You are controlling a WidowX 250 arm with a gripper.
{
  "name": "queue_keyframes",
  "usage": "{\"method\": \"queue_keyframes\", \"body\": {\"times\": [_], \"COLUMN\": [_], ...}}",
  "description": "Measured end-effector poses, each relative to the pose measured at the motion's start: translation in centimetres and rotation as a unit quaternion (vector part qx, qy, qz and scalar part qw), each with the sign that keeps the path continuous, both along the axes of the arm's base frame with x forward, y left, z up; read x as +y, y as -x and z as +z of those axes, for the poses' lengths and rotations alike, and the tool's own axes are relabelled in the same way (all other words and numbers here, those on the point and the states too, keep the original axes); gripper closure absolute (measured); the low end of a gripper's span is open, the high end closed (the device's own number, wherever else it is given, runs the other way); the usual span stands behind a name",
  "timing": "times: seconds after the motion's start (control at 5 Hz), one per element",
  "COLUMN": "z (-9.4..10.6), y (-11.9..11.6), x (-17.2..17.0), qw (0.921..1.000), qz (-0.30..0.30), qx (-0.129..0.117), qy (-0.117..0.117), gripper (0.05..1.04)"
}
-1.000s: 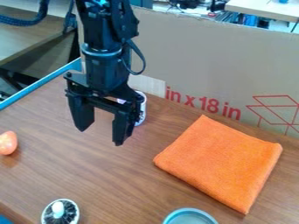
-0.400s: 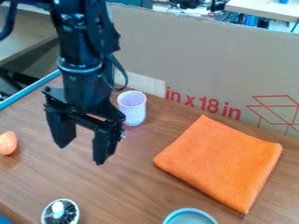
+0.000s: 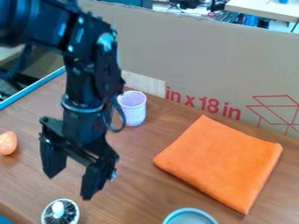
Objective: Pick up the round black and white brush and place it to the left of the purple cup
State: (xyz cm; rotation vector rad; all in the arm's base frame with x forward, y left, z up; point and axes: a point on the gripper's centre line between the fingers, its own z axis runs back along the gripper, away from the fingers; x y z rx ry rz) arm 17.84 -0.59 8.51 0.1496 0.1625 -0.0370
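In the camera view, the gripper is seen with its jaws spread apart, and nothing is held between them. Just below the jaws in the view, a dark disc with a white knob is cut off by the bottom edge. To their left, an orange egg is cropped by the side edge. A white cup is seen above and right of them, its left side partly hidden by the arm's cable. Right of them an orange cloth is laid; lower, a dish is cut off.
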Motion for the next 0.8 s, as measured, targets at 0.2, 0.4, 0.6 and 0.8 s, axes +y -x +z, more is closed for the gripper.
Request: {"method": "queue_keyframes", "body": {"times": [0.2,0.4,0.6,0.8], "z": [-0.9,-1.2,-1.8,-2.8], "y": [1.6,2.8,2.7,2.3], "x": [0.4,1.4,2.4,2.7], "qw": [0.9996,0.9989,0.9992,0.9992], "qz": [-0.003,0.016,0.018,0.007], "qx": [0.029,0.041,0.033,0.038], "qy": [-0.006,-0.014,-0.016,-0.012], "gripper": [0.081,0.081,0.081,0.081]}}
